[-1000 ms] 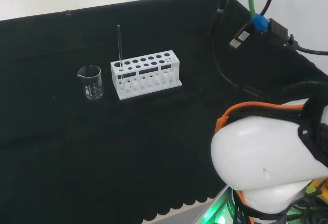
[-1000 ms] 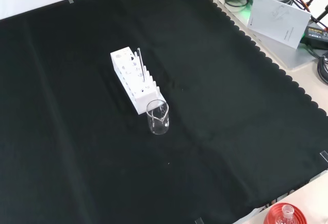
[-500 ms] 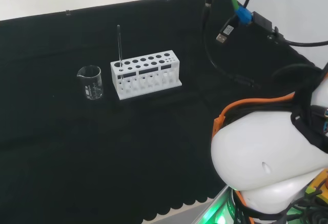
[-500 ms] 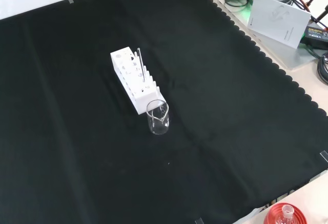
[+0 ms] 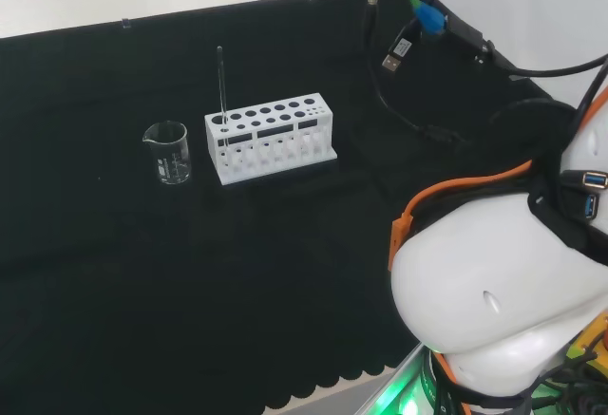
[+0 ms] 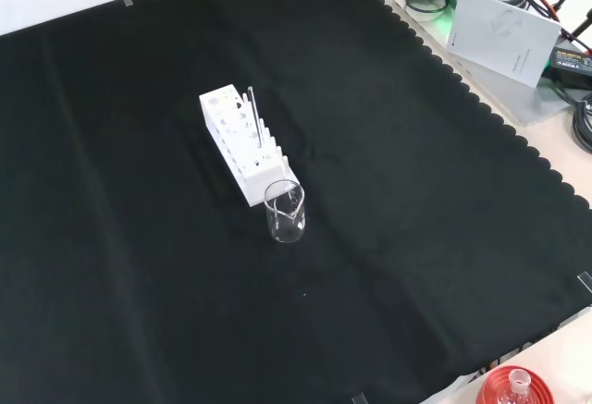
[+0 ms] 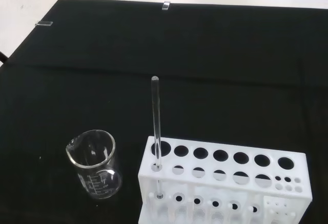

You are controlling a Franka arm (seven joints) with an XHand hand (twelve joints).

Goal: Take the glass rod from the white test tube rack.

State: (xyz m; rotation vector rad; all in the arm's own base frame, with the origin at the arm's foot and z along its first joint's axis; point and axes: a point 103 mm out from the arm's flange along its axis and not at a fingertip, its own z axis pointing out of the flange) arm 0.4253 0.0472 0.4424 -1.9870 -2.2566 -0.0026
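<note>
Looking over the black cloth point(image 6: 416, 238), we find the thin clear glass rod point(image 7: 157, 131) upright in an end hole of the white plastic test tube rack point(image 5: 271, 140) (mid-cloth), a small clear glass beaker point(image 6: 285, 210) just beside that end; hand state: we cannot tell.

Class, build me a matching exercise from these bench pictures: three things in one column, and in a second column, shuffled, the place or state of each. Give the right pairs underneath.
Column 1
1. glass rod
2. beaker
3. white test tube rack

Column 2
A. stands empty on the black cloth beside one end of the rack
B. lies long on the cloth, most of its holes empty
C. stands upright in an end hole, nearest the beaker

Pairs: 1-C, 2-A, 3-B
</note>
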